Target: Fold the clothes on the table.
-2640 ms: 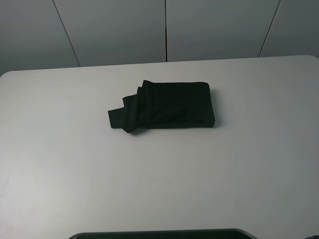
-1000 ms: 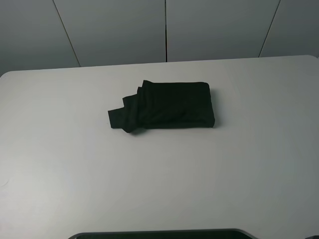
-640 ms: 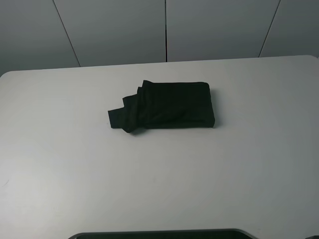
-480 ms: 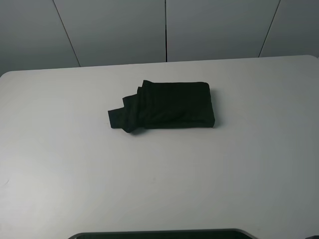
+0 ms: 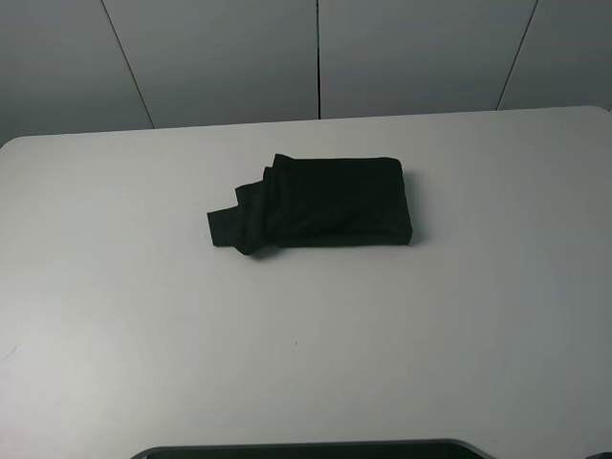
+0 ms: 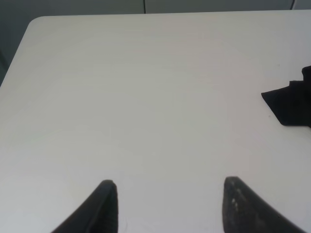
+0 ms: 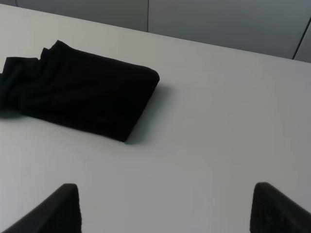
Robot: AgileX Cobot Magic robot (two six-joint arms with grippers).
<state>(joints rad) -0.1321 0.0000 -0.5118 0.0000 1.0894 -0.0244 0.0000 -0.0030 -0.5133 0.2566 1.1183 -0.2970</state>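
The clothes (image 5: 316,204) lie on the white table (image 5: 306,344) as a compact black folded bundle a little beyond the middle, with stepped layers sticking out at its left end. No print shows. The right wrist view has the bundle (image 7: 77,97) ahead of my right gripper (image 7: 167,206), whose fingers stand wide apart with nothing between them. In the left wrist view only a black corner of the clothes (image 6: 290,104) shows at the edge, well away from my left gripper (image 6: 170,206), which is open over bare tabletop. Neither arm appears in the high view.
Grey wall panels (image 5: 316,57) stand behind the table's far edge. A dark rounded edge (image 5: 306,449) shows at the bottom of the high view. The table's far left rounded corner (image 6: 36,22) is in the left wrist view.
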